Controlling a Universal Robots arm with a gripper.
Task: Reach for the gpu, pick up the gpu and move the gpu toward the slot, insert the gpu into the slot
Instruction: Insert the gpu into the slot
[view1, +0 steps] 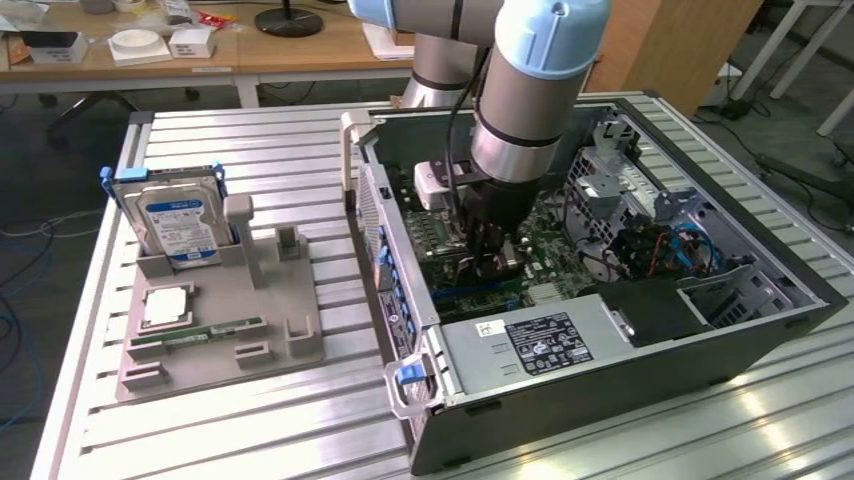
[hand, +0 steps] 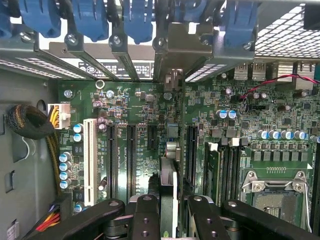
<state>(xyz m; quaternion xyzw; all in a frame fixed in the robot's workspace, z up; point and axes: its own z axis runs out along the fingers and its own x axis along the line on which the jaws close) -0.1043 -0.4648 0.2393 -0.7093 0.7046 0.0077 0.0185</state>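
Hand (hand: 168, 212) pinching gpu (hand: 169, 150) edge-on, card's long axis along the motherboard (hand: 145, 107) slots, bracket end toward the case's rear wall, directly over a slot

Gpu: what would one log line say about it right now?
gripper: shut on gpu | gpu: edge-on, over motherboard | place: inside computer case

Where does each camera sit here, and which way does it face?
Exterior view: off the arm, high, looking down at the table and open computer case; the arm reaches inside.
Wrist view: on the wrist, facing the motherboard; the gripper clamps the gpu edge-on.
Shared: motherboard, gripper.
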